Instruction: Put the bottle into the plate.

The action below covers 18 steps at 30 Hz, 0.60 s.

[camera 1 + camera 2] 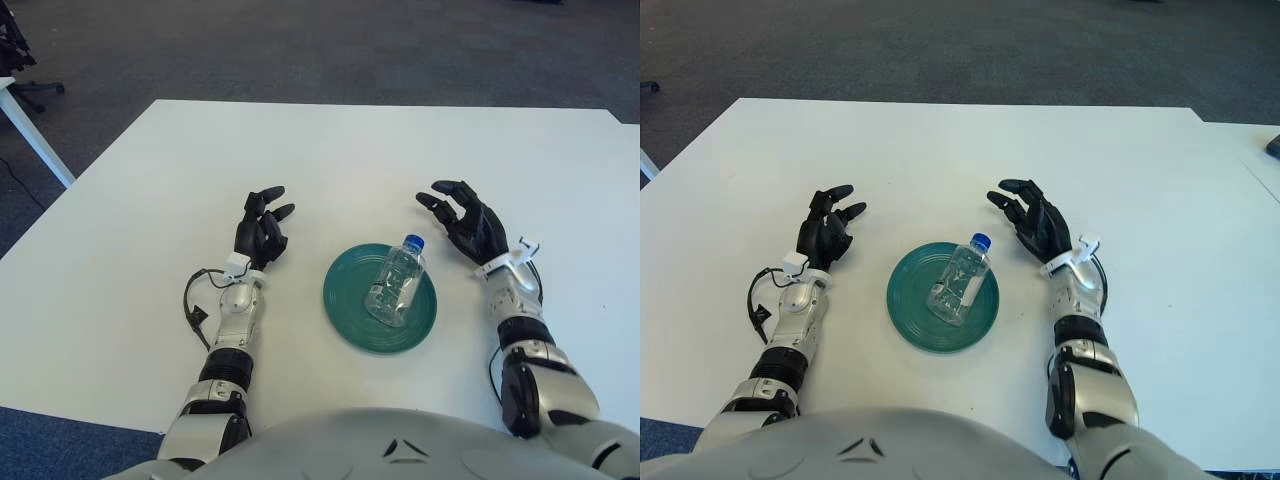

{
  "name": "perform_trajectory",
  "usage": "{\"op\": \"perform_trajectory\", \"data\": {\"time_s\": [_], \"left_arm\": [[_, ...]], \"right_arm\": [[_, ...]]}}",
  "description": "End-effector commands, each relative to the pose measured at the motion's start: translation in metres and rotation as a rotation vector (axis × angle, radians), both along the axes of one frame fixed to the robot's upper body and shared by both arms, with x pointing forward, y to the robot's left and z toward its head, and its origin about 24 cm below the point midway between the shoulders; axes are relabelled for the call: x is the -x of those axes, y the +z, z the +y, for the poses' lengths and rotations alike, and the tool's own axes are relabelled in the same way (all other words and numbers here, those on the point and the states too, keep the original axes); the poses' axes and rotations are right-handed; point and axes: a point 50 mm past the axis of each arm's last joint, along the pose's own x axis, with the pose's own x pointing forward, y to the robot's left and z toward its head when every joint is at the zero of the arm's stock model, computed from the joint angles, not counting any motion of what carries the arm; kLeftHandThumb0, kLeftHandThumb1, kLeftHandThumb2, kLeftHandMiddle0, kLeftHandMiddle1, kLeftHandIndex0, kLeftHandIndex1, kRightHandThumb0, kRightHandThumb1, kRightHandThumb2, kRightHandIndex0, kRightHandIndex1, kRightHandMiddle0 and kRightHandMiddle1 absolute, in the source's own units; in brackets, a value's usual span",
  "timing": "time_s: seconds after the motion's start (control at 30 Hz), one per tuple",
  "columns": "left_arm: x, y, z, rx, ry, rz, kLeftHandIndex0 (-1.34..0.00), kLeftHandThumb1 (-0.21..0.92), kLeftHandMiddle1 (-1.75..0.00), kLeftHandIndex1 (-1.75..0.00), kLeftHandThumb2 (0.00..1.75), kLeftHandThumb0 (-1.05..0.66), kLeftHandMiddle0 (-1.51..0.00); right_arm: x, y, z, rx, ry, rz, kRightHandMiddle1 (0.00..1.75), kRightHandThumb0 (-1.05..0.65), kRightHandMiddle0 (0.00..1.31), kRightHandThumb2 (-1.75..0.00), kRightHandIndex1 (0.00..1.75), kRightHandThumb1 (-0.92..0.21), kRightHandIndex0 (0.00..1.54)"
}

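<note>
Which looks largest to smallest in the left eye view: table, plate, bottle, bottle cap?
1. Table, by far the largest.
2. Plate.
3. Bottle, standing on the plate and fitting within its outline.
4. Bottle cap, the smallest.
Both hands are open, either side of the plate.

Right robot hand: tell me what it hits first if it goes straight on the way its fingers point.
The right robot hand points up-left, away from the robot, passing beyond the bottle and plate. Only bare table shows ahead, so the way looks free, though height is unclear.
</note>
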Motion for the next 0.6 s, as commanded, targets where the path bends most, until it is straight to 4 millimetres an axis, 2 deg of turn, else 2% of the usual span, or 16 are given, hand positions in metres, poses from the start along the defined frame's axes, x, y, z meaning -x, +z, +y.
{"op": "perform_trajectory", "data": {"time_s": [0.0, 0.27, 0.57], "left_arm": [[0.046, -0.048, 0.012, 0.05, 0.071, 0.203, -0.29, 0.92, -0.9, -1.2, 0.85, -0.69, -0.57], [0.044, -0.043, 0.009, 0.035, 0.065, 0.157, -0.29, 0.92, -1.04, -1.27, 0.78, -0.63, -0.56], [0.041, -0.038, 0.01, 0.027, 0.097, 0.166, -0.26, 0.92, -1.09, -1.27, 0.7, -0.63, -0.5]], "right_arm": [[0.004, 0.005, 0.001, 0.031, -0.066, -0.074, 1.23, -0.75, 0.21, -0.61, 0.91, -0.92, 0.58], [0.01, 0.001, 0.004, 0.092, -0.214, -0.092, 1.23, -0.63, 0.26, -0.51, 1.0, -0.91, 0.59], [0.01, -0.011, 0.001, 0.078, -0.404, -0.018, 1.27, -0.54, 0.31, -0.65, 1.05, -0.81, 0.6]]}}
